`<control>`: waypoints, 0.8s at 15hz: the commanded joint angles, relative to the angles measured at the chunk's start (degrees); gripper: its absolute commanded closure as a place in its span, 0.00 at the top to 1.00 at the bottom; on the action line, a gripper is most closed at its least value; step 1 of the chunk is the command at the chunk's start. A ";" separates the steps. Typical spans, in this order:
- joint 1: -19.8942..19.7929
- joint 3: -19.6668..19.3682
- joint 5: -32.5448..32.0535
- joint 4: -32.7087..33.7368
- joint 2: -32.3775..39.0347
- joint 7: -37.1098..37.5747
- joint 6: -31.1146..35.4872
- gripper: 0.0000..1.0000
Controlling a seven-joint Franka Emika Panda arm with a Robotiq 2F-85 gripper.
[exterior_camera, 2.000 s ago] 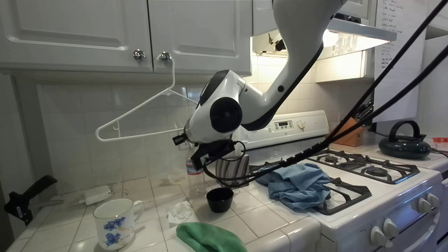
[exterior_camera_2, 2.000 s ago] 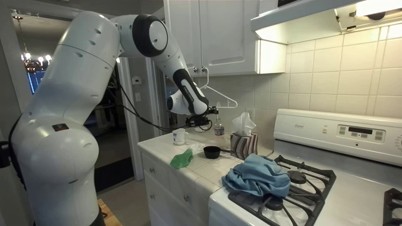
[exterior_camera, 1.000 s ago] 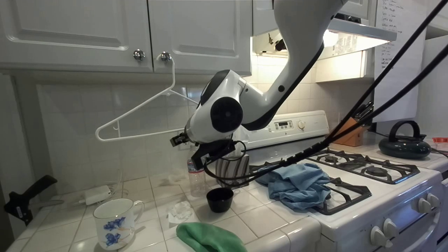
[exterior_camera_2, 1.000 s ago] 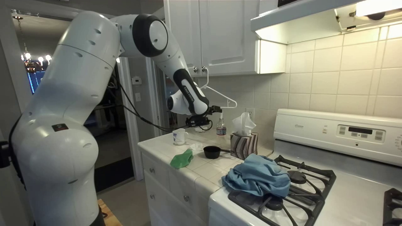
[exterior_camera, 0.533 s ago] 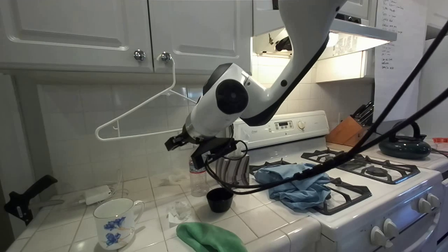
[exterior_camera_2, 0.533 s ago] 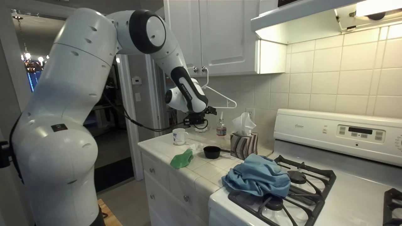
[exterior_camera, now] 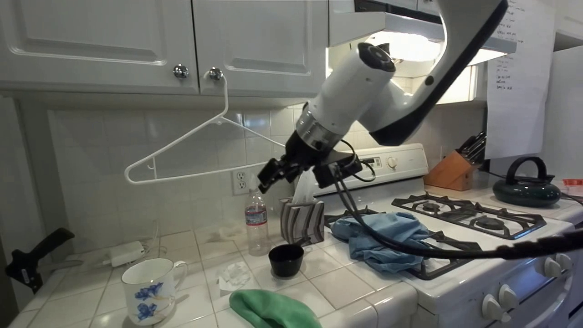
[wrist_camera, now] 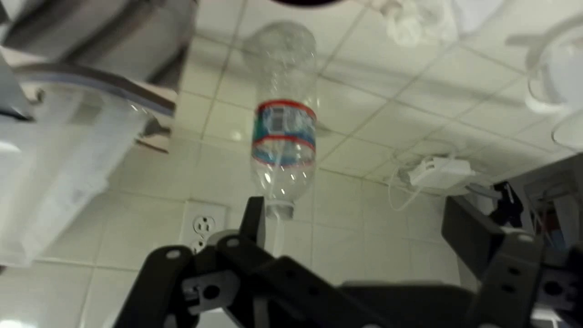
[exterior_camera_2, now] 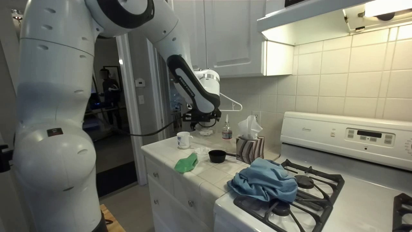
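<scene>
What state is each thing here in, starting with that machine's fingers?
Fingers: open, holding nothing
Bottle: standing upright
Mug: upright
Black pan: upright
Tissue box: open, tissue sticking up
White scrap: crumpled
Blue cloth: crumpled
Green cloth: rumpled
Hanger: hanging from a cabinet knob
Cabinet doors: shut
Hood light: on
Kettle: upright

Clear labelled bottle [wrist_camera: 284, 124], upright

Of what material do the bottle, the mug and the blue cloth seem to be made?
Bottle: probably clear, glossy plastic; see-through, with bright highlights. Mug: perhaps glazed ceramic; smooth, white, slightly shiny. Blue cloth: matte fabric, judging by its soft folds; fibre unclear.
</scene>
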 commanded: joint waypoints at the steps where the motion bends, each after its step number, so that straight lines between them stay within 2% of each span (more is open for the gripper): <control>1: -1.96 -3.48 8.38 -13.45 -4.17 -14.83 -1.73 1.00; 4: -1.93 -4.33 15.68 -21.24 -4.23 -25.78 -6.43 1.00; 5: 2.28 -8.44 19.83 -23.00 -3.49 -30.32 -7.26 1.00; 7: 2.66 -7.66 27.82 -26.72 -2.67 -39.06 -10.90 1.00; 9: 1.83 -5.11 36.86 -29.94 -2.75 -47.73 -15.94 1.00; 12: -2.23 1.45 50.43 -32.87 -4.23 -60.53 -24.05 1.00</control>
